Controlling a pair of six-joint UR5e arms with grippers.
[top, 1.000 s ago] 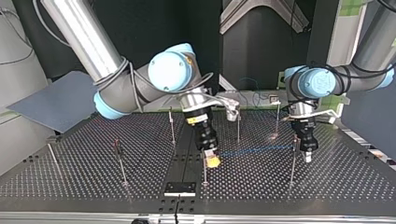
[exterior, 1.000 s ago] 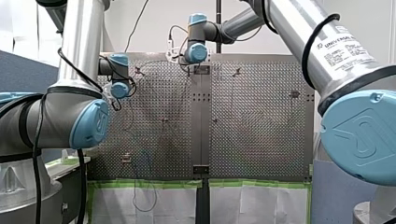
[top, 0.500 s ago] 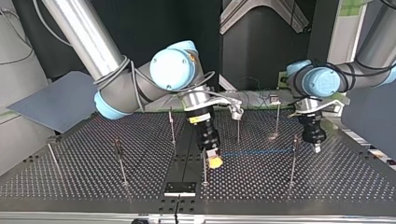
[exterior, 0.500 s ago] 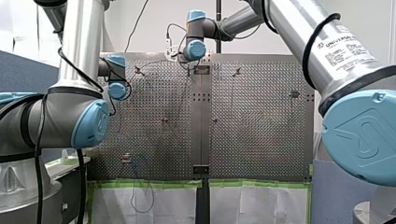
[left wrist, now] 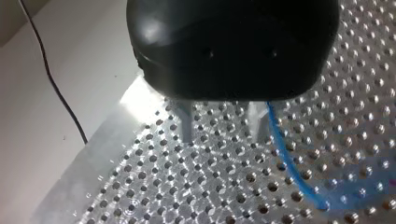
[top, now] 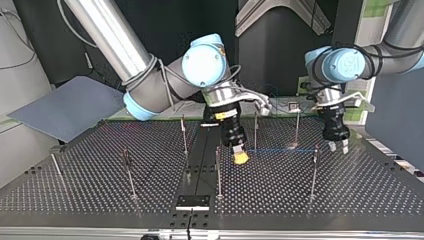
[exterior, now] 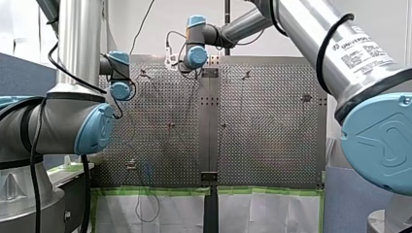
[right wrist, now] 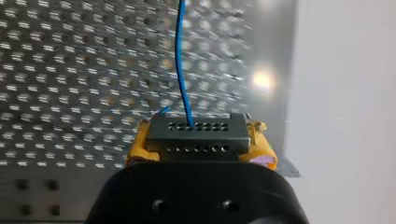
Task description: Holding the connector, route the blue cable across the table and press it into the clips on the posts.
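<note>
The connector (right wrist: 196, 137) is clamped in the right gripper (right wrist: 200, 148), seen mid-frame in the top view; the left gripper (left wrist: 222, 127) is spread wide, with the blue cable (left wrist: 286, 161) just beside one finger.

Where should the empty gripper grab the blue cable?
Probably on the straight stretch of cable between connector and post. Come from above, with the left gripper open and its fingers astride the cable, since it runs straight and level there.
</note>
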